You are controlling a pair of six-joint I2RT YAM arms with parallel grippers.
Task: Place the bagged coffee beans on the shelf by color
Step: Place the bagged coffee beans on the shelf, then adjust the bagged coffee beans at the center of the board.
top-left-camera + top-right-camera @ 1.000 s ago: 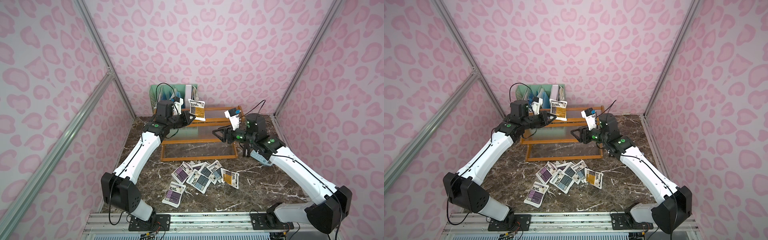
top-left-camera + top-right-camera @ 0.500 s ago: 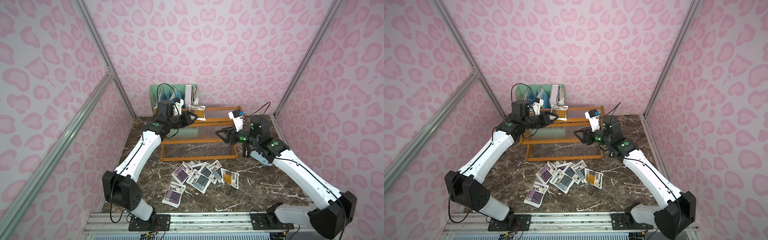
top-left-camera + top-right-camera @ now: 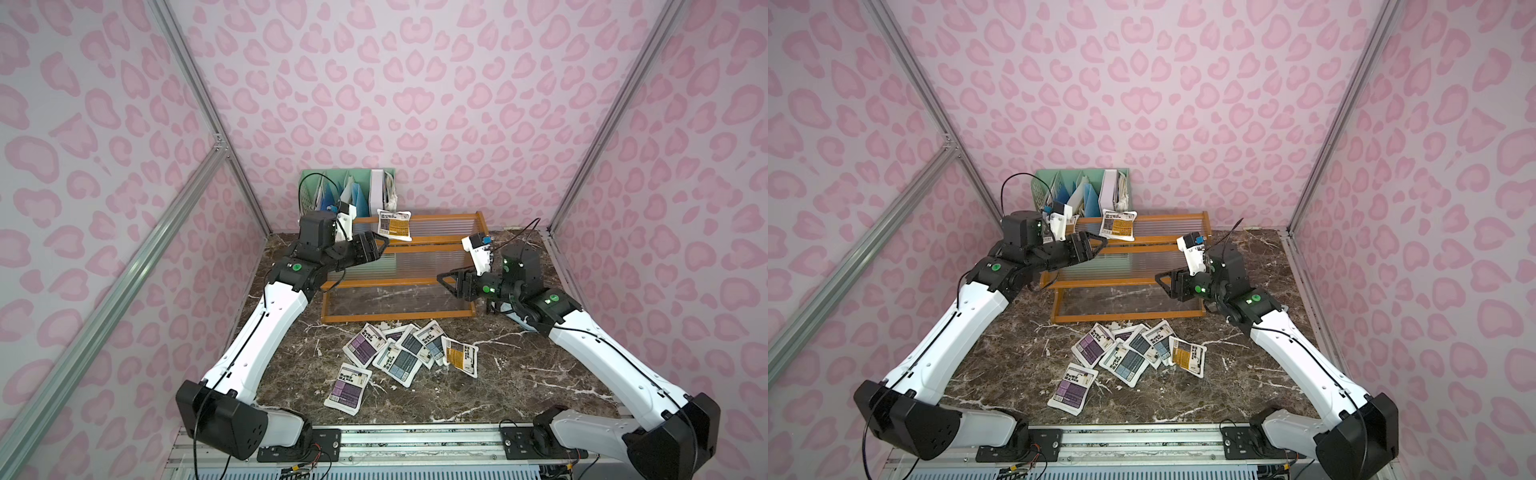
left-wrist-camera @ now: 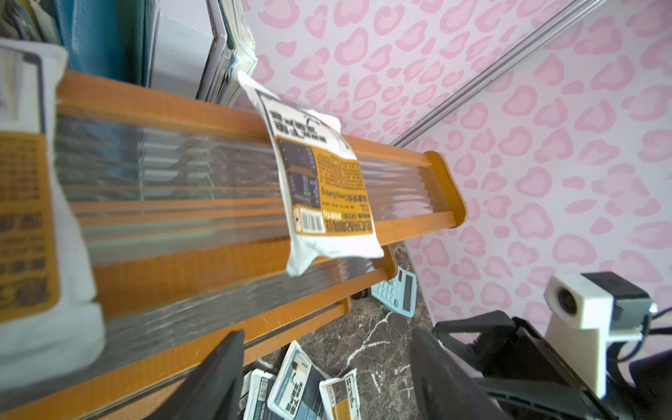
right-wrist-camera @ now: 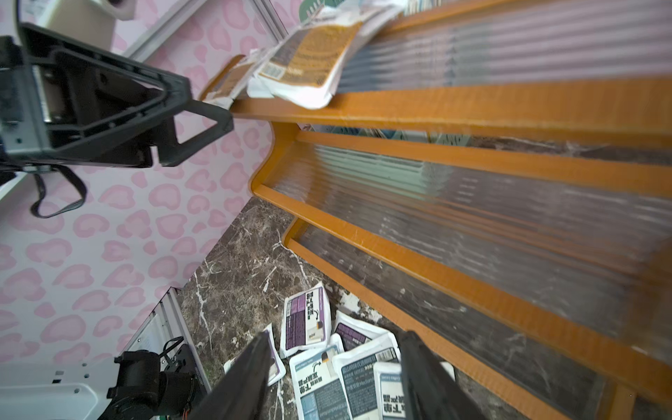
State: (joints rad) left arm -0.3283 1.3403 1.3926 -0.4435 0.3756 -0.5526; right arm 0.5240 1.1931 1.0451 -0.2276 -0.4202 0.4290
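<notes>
Marble counter with the three-tier shelf at its far side. Orange sorting is judged in hand: two orange pouches lie on the top tier, one at the left end and one near the middle, leaning over the front rail. The remaining pouches are heaped near the shelf. The left end effector and right end effector are held apart, empty; the loose orange pouch is judged next for grasping

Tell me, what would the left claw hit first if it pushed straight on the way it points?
Most likely the orange-labelled pouch propped on the top tier of the shelf, directly ahead of the open left gripper. It could clip one of the wooden rails first; depth is unclear.
</notes>
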